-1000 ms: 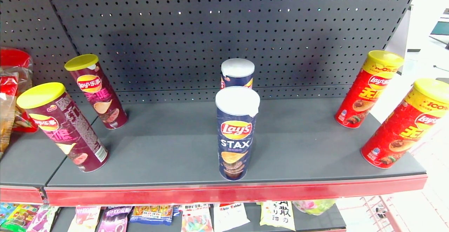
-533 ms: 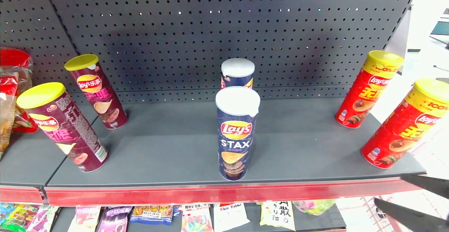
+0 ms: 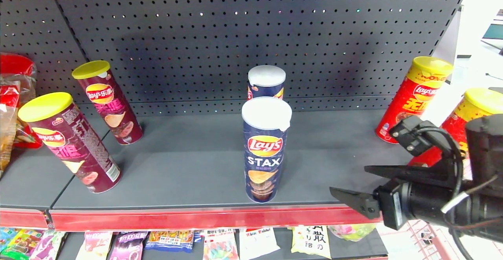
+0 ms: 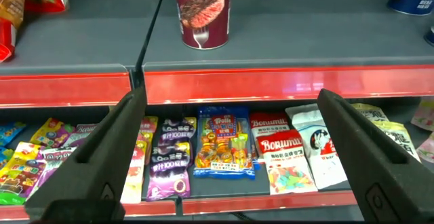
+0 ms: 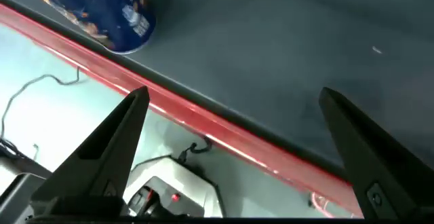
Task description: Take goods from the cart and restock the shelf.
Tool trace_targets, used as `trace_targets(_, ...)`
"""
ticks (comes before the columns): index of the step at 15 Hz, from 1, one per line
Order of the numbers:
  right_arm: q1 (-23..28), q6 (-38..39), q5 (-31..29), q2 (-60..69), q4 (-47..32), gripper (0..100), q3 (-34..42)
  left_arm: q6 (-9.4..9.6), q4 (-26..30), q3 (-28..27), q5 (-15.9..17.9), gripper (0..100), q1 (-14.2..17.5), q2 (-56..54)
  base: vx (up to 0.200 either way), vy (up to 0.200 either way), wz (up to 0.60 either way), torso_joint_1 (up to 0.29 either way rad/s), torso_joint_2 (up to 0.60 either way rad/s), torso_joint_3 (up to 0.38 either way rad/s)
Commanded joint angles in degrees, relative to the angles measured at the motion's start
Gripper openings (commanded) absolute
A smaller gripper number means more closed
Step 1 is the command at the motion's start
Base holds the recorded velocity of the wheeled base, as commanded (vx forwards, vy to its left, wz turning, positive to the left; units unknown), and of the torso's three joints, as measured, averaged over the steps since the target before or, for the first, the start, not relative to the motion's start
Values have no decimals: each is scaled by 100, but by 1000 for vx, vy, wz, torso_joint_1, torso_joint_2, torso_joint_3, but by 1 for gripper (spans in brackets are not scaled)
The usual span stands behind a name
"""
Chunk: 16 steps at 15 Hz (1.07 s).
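- Head view: my right gripper (image 3: 349,179) hangs just before the shelf (image 3: 188,161), level with its red lip (image 3: 196,216), jaws wide and holding nothing. The cans stand in files by flavour: maroon cans (image 3: 74,146) on the left, blue cans (image 3: 264,153) in the middle one behind the other, red cans (image 3: 416,98) on the right. I judge the bare stretches between them are where new stock belongs.
- Left wrist view: my left gripper (image 4: 232,98) is spread wide and empty. It sits low before the red lip and faces the snack packets (image 4: 224,149) on the tier below. I judge it is parked out of the way.
- Right wrist view: bare shelf and red lip lie between my wide fingers (image 5: 102,163), with the front blue can's base off to one side. I have no goods in hand to place.
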<state>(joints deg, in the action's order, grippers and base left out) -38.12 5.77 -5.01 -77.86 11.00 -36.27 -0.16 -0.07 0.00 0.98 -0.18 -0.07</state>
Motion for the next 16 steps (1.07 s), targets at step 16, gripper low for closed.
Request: trace_targets(16, -714, -84, -905, -1785, 280, 100, -1146, -2, -1, 0, -1, 100, -8, 7, 0, 0, 0, 0, 0, 0)
